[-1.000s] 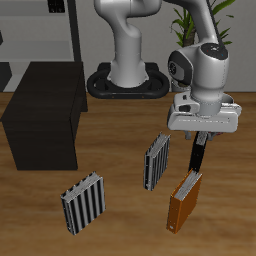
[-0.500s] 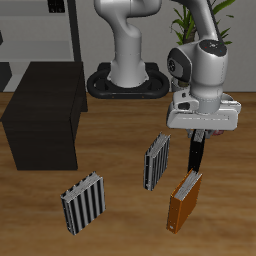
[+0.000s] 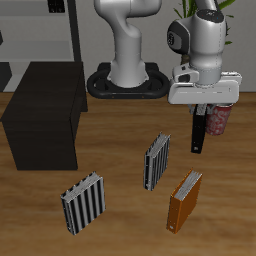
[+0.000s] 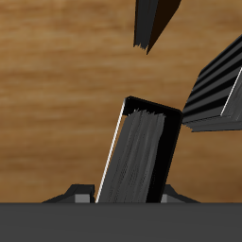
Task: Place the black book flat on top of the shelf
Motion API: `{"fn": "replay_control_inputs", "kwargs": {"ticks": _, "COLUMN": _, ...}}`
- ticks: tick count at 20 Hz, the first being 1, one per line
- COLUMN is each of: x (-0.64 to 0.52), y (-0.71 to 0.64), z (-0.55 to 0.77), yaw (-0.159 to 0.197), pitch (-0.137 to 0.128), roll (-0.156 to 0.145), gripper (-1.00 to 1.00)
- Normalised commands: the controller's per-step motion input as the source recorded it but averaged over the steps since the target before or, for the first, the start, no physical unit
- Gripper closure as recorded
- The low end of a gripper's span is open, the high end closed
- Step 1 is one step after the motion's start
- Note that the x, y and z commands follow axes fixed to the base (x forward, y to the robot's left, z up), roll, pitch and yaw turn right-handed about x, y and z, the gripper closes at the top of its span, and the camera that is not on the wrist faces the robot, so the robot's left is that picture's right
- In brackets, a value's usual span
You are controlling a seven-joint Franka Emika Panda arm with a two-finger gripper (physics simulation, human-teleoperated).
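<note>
Hanging from our gripper (image 3: 202,110), the black book (image 3: 198,132) is upright and clear of the wooden table (image 3: 120,215), its lower end in the air above the surface. Our fingers are closed on its top edge — in the wrist view the black book (image 4: 142,156) fills the space between the two finger bases, its pale page edge showing along one side. We hold it over the part of the table in front of the robot's base (image 3: 125,82), just beside a red patterned mug.

Below and nearer the table's front edge stands the orange-brown book (image 3: 184,201), upright and apart from ours. One grey-and-black striped book (image 3: 156,161) stands between the held book and the shelf (image 3: 45,115); a second striped book (image 3: 83,203) stands closer to the front edge. The shelf — a low matte-black box — sits well apart from our gripper, across the table, its flat top bare. A tall grey rack (image 3: 40,35) rises behind it.
</note>
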Motion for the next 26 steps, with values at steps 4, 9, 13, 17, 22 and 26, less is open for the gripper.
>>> {"fn": "replay_control_inputs", "kwargs": {"ticks": 4, "x": -0.3, "y": -0.26, "z": 0.49, "yaw": 0.003, "pitch": -0.02, "roll": -0.011, "gripper": 1.0}}
{"fn": "replay_control_inputs", "kwargs": {"ticks": 9, "x": -0.21, "y": -0.3, "z": 0.57, "yaw": 0.035, "pitch": -0.079, "roll": -0.021, "gripper": 1.0}}
{"fn": "replay_control_inputs", "kwargs": {"ticks": 13, "x": -0.27, "y": -0.24, "z": 0.52, "yaw": 0.0, "pitch": -0.054, "roll": 0.004, "gripper": 1.0}}
{"fn": "replay_control_inputs", "kwargs": {"ticks": 17, "x": -0.3, "y": -0.35, "z": 0.45, "yaw": 0.026, "pitch": -0.061, "roll": -0.018, "gripper": 1.0}}
{"fn": "replay_control_inputs", "kwargs": {"ticks": 22, "x": -0.15, "y": -0.39, "z": 0.36, "yaw": 0.008, "pitch": -0.037, "roll": -0.079, "gripper": 1.0}}
{"fn": "replay_control_inputs", "kwargs": {"ticks": 26, "x": -0.15, "y": -0.43, "z": 0.35, "yaw": 0.054, "pitch": -0.044, "roll": -0.13, "gripper": 1.0}}
